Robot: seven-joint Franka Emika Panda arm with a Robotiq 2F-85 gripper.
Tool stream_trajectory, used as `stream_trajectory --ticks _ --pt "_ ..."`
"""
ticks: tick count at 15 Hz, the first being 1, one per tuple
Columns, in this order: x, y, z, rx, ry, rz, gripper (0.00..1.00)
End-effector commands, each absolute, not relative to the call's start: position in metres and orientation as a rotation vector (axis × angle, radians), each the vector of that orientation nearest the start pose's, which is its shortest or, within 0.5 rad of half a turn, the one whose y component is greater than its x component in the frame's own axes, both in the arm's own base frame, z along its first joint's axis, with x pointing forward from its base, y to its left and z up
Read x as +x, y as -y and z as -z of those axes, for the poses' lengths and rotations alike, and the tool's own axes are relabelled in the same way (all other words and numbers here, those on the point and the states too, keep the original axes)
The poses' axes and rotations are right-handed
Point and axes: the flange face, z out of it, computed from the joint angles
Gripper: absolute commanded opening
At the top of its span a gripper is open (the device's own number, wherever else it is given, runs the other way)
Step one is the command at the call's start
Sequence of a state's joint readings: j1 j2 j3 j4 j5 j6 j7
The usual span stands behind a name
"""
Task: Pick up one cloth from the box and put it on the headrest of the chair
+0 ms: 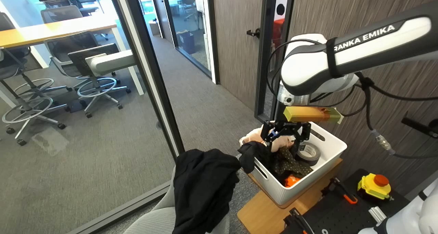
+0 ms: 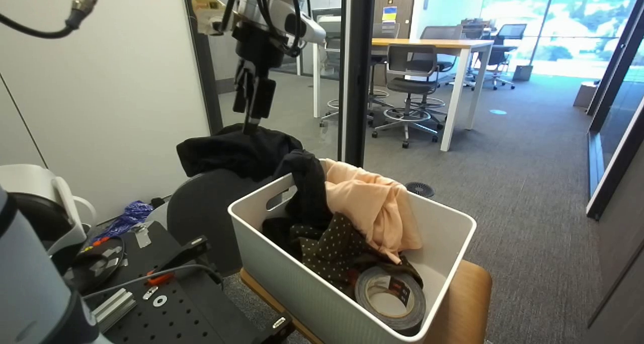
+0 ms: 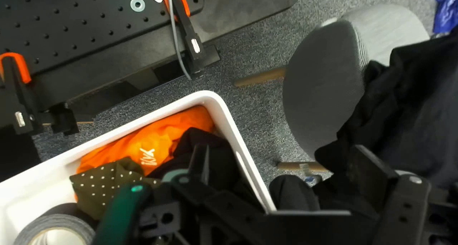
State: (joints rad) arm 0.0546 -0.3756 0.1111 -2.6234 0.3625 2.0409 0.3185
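Observation:
A black cloth (image 1: pixel 205 189) lies draped over the top of the grey chair (image 1: pixel 152 222); the chair back also shows in the wrist view (image 3: pixel 322 83). One end of black cloth (image 2: pixel 307 183) runs over the rim into the white box (image 2: pixel 282 278). Inside the box lie a peach cloth (image 2: pixel 367 198), a dark dotted cloth (image 2: pixel 327 248) and an orange cloth (image 3: pixel 154 141). My gripper (image 3: pixel 284 162) is open, its fingers wide apart with nothing held. It hangs above the black cloth, near the box edge on the chair side; the gripper shows in both exterior views (image 1: pixel 283 146) (image 2: pixel 251 107).
A roll of grey tape (image 2: pixel 392 304) sits in the box. The box stands on a wooden stool (image 1: pixel 249 213). A black pegboard table (image 2: pixel 176 304) with clamps stands beside it. A glass wall with a dark frame (image 1: pixel 150 73) rises behind the chair.

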Motion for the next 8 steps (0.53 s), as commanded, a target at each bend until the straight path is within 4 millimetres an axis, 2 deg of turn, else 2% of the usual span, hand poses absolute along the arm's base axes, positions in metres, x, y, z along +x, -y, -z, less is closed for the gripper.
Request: stream_trajectory --ticks 1,5,8 --pt "0.398 -0.057 -0.331 -2.790 -0.816 -0.375 1.00" --pt "0.428 -0.032 -0.294 -2.694 -1.118 -0.407 1.00" --pt "0.450 -0.018 -0.276 -2.595 -1.319 -0.443 1.00"
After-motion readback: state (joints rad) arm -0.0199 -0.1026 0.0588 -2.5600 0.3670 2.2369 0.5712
